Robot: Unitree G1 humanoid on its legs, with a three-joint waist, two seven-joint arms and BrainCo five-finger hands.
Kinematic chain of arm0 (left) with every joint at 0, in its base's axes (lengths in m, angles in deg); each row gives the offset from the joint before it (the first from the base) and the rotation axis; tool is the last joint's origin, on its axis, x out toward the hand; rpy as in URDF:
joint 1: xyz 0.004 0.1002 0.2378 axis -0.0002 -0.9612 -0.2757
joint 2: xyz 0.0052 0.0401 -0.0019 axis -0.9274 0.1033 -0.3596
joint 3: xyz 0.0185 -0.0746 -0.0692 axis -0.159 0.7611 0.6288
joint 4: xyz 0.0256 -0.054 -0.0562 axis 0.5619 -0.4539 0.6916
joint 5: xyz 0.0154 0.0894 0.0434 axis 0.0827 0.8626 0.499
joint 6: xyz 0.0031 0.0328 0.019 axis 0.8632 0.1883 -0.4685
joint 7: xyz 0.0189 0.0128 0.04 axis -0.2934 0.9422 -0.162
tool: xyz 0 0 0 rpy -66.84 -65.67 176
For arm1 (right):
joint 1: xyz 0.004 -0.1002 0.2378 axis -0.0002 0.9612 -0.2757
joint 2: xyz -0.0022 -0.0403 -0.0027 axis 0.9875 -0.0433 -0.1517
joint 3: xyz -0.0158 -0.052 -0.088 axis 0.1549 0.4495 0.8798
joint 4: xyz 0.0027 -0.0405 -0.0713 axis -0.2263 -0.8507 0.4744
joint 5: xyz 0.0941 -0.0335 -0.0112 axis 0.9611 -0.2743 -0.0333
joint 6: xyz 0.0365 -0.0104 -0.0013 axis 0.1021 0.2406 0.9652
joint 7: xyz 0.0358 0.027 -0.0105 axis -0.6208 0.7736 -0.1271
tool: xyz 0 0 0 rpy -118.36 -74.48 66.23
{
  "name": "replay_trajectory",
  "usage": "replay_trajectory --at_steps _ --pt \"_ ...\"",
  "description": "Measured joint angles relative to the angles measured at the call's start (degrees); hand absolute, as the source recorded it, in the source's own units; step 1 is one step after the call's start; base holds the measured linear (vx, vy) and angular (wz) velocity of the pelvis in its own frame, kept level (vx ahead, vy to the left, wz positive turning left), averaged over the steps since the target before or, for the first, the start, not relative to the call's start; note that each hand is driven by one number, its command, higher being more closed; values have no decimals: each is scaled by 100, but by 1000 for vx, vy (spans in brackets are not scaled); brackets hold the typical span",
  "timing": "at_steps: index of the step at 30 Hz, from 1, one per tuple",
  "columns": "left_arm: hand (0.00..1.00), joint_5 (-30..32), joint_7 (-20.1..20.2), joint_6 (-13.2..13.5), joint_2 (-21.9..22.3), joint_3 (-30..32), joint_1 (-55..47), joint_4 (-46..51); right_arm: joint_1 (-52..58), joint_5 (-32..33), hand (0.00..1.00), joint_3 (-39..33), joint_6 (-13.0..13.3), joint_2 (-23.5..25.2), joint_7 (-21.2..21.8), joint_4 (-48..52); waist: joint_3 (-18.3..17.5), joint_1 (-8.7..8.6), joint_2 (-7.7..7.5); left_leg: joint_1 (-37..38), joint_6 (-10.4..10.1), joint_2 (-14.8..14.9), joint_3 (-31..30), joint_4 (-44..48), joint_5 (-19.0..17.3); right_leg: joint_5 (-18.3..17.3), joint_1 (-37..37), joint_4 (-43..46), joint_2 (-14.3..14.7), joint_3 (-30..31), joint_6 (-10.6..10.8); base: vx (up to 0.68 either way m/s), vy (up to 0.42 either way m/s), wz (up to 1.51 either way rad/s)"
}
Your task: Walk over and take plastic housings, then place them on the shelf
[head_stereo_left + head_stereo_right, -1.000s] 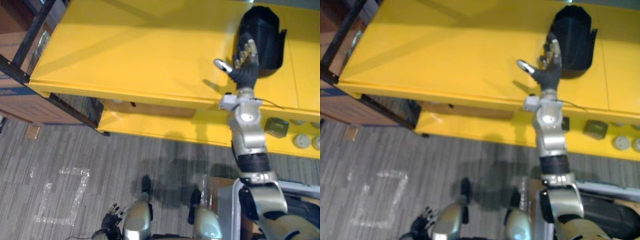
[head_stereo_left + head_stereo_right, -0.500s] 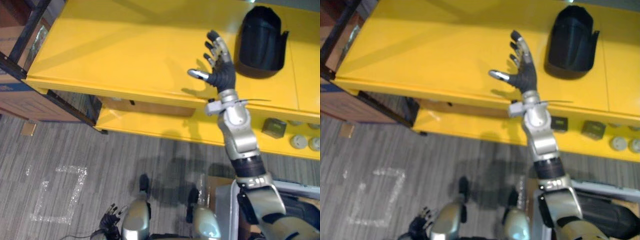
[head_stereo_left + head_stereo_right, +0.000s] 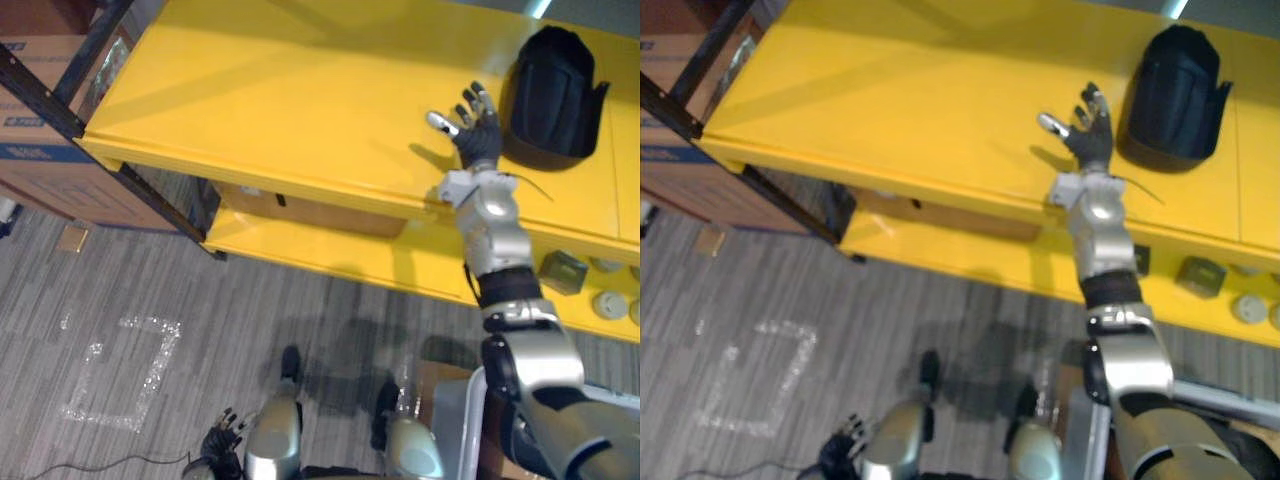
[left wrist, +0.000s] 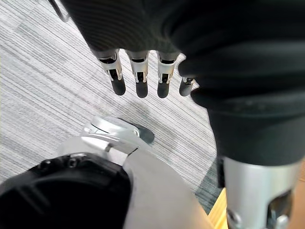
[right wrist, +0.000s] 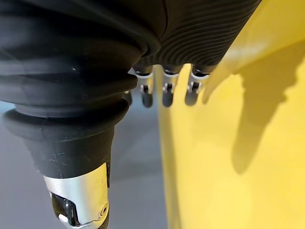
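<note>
Housing (image 3: 553,95), black, rests on the top board of the yellow shelf (image 3: 280,110). It is just to the right of my right robot hand (image 3: 476,135) and slightly farther out, near it but with a strip of bare yellow between them. That robot hand is released: I see the fingers spread and straight, the thumb out to the left, and nothing in it. It hangs over the top board close to the front edge. Through its wrist camera I see the fingers (image 5: 165,90) in a loose row over the yellow surface, touching nothing that I can make out.

Below that robot hand and to its right, on the lower board, I can see a small grey-green block (image 3: 563,271) and some pale round pieces (image 3: 607,304); I cannot tell what they are. Far to its left, past the shelf's black post, stands a cardboard box (image 3: 40,130).

My left robot hand (image 3: 222,447) hangs low by the robot's side, well apart from the shelf. Its fingers (image 4: 138,81) point down, relaxed and empty, over the grey striped floor (image 4: 38,95). A square of pale tape (image 3: 115,370) is on the floor just to its left and a little ahead of it.
</note>
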Motion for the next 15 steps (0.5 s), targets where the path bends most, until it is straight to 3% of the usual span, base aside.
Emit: replay_trajectory --at_steps 4,15 --pt "0 -1 22 1 116 0 69 -1 -156 1 0 -177 50 -245 -91 -251 90 -5 205 -7 4 -23 -88 12 7 -52 -20 115 -46 -24 6 -39 17 6" --pt "0 -2 23 11 65 -141 73 -8 -172 -40 0 -537 230 -369 -788 -458 81 -2 221 4 -17 6 -53 -4 25 -99 -68 184 -44 -3 -15 6 -1 -1"
